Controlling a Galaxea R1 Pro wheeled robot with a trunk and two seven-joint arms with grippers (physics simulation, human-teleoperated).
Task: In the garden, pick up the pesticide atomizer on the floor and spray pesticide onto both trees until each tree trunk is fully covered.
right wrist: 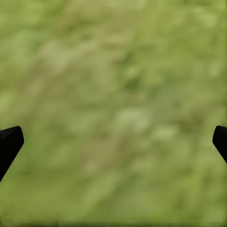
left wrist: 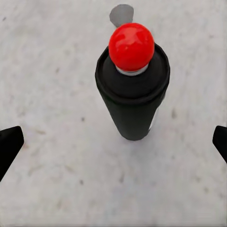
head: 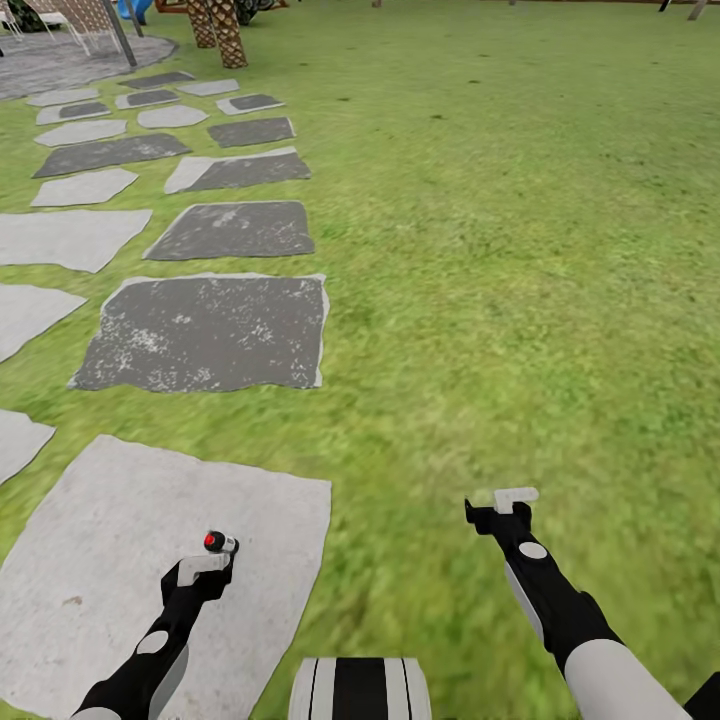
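Jaws wide above cylindrical black atomizer (left wrist: 134, 90)

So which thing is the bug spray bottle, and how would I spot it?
Find the big pale grey stepping stone nearest the robot, beside the lawn. On it, just ahead of the left gripper, stands the pesticide atomizer: a small black bottle. Its shiny red round top sets it apart from the black, white-tipped grippers.

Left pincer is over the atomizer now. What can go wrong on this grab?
1. The pesticide atomizer stands upright and narrow on a pale stepping stone; a finger touching it off-centre may tip it.
2. In the wrist view it sits beyond the open fingertips, not between them; closing now would likely miss.
3. The left pincer could press the red cap while descending.
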